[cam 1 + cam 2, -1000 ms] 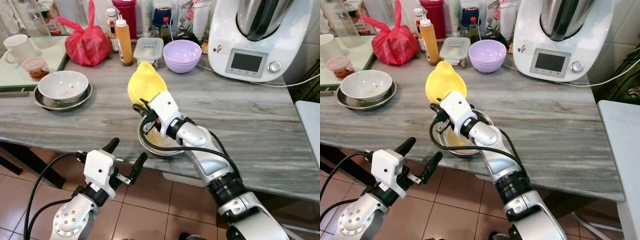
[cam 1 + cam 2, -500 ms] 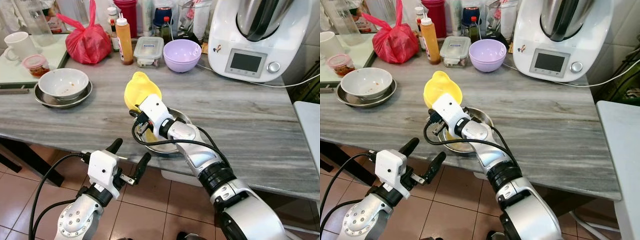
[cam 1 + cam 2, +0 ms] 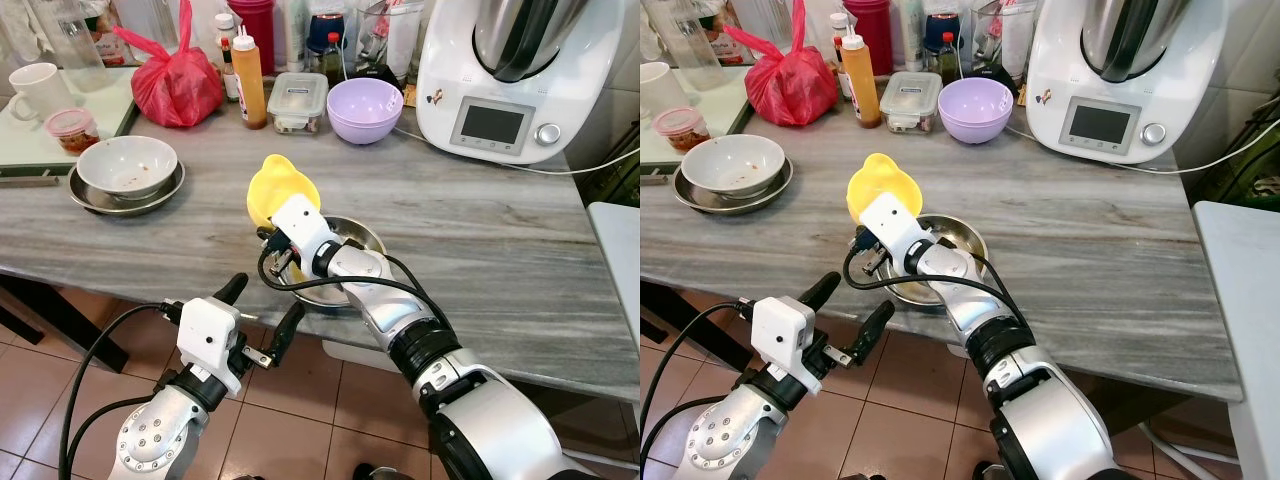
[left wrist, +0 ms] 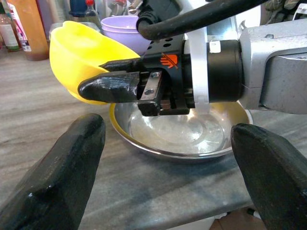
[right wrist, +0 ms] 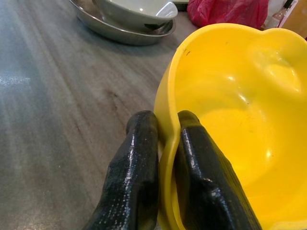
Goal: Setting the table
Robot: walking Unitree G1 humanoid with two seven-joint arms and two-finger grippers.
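My right gripper (image 5: 160,143) is shut on the rim of a yellow bowl (image 3: 281,186), one finger inside the wall and one outside. It holds the bowl tilted at the left edge of a steel dish (image 3: 340,262) near the counter's front edge. The steel dish (image 4: 182,139) looks empty apart from a shine. My left gripper (image 3: 262,318) hangs open just off and above the counter's front edge, in front of the dish, holding nothing. A white bowl (image 3: 127,166) rests in a steel plate (image 3: 92,199) at the left.
Along the back of the grey counter (image 3: 480,240) stand a lilac bowl (image 3: 365,108), a lidded plastic box (image 3: 297,101), an orange sauce bottle (image 3: 248,80), a red bag (image 3: 178,88) and a white kitchen machine (image 3: 510,70). A mug (image 3: 37,92) and small jar (image 3: 71,130) sit far left.
The right gripper has carried the yellow bowl lower and a little to the left, down to the steel dish's left rim. The left arm has barely moved.
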